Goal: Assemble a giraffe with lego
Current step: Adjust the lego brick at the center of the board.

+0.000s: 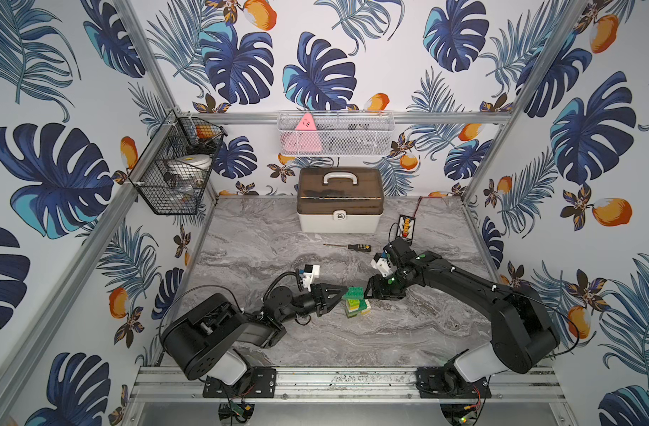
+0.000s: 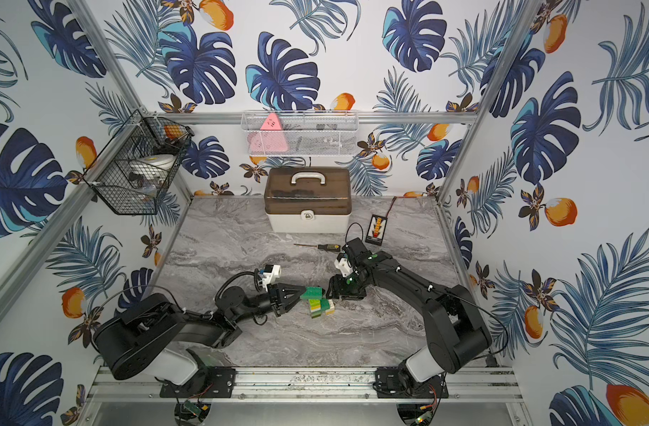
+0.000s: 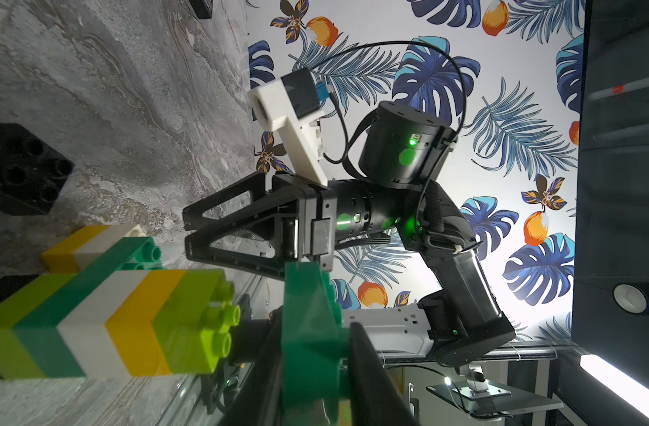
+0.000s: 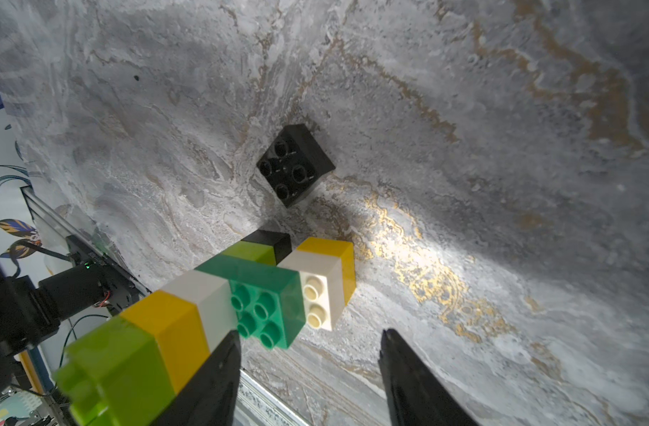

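Note:
The giraffe [image 1: 358, 308] [image 2: 321, 307] stands mid-table as a striped column of lime, yellow, white, dark green, lime and black [image 4: 175, 324]. A dark green crosspiece [image 4: 267, 295] and a white-and-yellow side stack [image 4: 326, 280] are joined to it. My left gripper [image 1: 346, 289] [image 3: 311, 354] is shut on a long dark green lego brick [image 3: 308, 302] [image 1: 355, 294], held just above the column's lime top [image 3: 201, 313]. My right gripper [image 1: 367, 293] [image 4: 311, 337] is open beside the column with nothing between its fingers. A loose black brick [image 4: 295, 169] [image 3: 20, 177] lies on the table nearby.
A black-and-yellow screwdriver [image 1: 352, 247] lies behind the arms. A brown-lidded white toolbox [image 1: 340, 201] stands at the back, and a small striped board [image 1: 406, 225] on a red wire lies to its right. Wire baskets [image 1: 175, 166] [image 1: 335, 132] hang on the walls.

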Robot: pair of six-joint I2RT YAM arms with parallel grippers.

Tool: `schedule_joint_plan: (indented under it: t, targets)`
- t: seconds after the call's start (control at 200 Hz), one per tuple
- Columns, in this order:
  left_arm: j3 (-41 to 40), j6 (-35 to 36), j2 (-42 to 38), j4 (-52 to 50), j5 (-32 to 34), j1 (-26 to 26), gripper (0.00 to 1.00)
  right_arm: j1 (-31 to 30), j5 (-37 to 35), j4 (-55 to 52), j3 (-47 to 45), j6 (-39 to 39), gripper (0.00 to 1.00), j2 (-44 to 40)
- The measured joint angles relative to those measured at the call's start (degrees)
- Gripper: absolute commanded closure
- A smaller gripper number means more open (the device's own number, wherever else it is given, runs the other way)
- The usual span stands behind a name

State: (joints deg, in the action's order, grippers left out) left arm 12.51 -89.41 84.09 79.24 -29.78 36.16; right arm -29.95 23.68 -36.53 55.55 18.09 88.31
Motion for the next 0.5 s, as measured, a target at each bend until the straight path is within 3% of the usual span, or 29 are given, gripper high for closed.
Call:
schedule_joint_plan:
  t: [0.27,0.5]
  targets:
    - [-0.59,2.71,-11.93,-13.68,-0.94,-4.33,1.0,-1.07,0.2,1.73,-1.11,-0.79,0.38,1.75]
    - [-0.7,4.5,-15.04,-20.76,-2.29,-5.14,1.0,-1.22,-0.2,1.99,-2.21,-0.98,0.38,1.88]
